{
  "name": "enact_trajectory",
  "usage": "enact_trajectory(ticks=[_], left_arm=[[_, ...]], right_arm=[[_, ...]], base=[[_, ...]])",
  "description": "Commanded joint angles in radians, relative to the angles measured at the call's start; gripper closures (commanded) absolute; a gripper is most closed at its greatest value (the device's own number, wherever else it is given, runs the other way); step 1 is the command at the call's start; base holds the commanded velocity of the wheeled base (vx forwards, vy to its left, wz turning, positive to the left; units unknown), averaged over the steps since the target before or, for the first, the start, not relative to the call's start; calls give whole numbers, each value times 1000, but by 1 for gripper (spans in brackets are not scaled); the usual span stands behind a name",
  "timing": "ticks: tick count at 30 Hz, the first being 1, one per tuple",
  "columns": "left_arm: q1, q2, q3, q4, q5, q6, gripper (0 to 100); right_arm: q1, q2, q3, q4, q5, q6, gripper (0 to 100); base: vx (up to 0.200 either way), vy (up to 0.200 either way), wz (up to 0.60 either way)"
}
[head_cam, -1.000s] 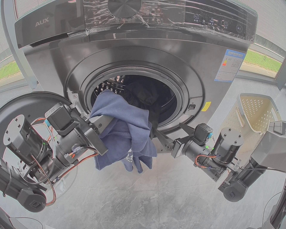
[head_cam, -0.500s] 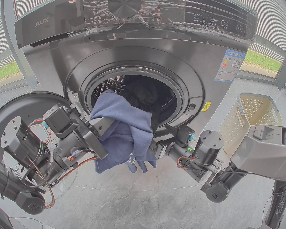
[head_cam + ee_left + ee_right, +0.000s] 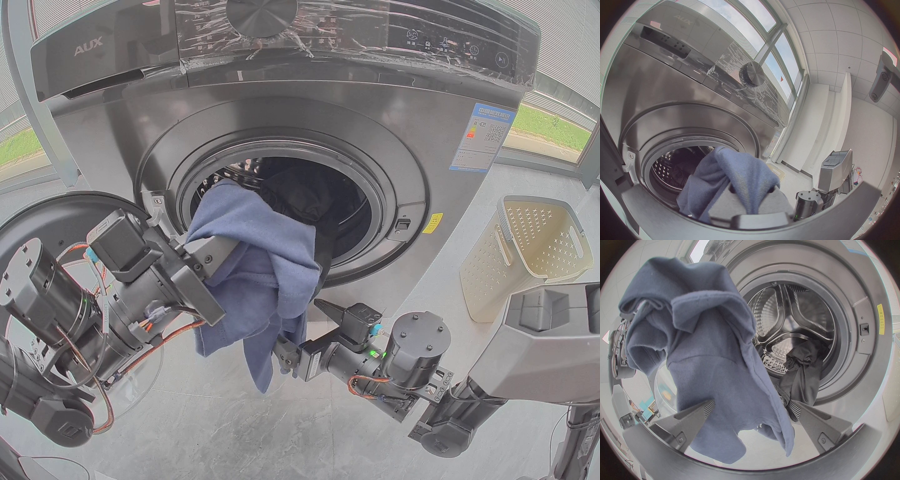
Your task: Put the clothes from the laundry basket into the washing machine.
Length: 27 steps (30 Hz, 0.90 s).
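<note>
Left gripper (image 3: 219, 250) grips a blue sweatshirt (image 3: 262, 250) at the drum mouth (image 3: 374, 209); wide-open right gripper (image 3: 751, 407) should lift its dangling hem inside.

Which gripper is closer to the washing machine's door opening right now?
Left. The left gripper holds the blue garment at the lower left rim of the door opening. The right gripper hangs open lower down, below the opening, around the garment's dangling end.

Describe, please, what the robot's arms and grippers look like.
The left arm and right arm are black, with round bolted joint housings, orange cables and small green lights. The left gripper and right gripper have grey, wedge-shaped fingers; the right's pads are ribbed.
</note>
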<state>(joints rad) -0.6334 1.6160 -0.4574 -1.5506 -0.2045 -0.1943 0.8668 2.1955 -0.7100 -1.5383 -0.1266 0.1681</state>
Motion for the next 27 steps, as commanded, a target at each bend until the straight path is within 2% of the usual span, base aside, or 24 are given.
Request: enact_trajectory(ticks=[1, 6, 17, 27], left_arm=[[0, -5, 0, 0, -1, -1, 100], [-2, -8, 2, 0, -3, -1, 100], [-8, -7, 13, 0, -3, 1, 100], [-8, 1, 14, 0, -3, 1, 100]], right_arm=[[3, 41, -31, -2, -1, 1, 0], [-19, 38, -43, -2, -1, -1, 0], [-120, -63, -42, 6, 2, -7, 0], [-118, -100, -39, 4, 15, -10, 0]], base=[[0, 0, 0], [0, 0, 0], [0, 0, 0], [0, 0, 0]])
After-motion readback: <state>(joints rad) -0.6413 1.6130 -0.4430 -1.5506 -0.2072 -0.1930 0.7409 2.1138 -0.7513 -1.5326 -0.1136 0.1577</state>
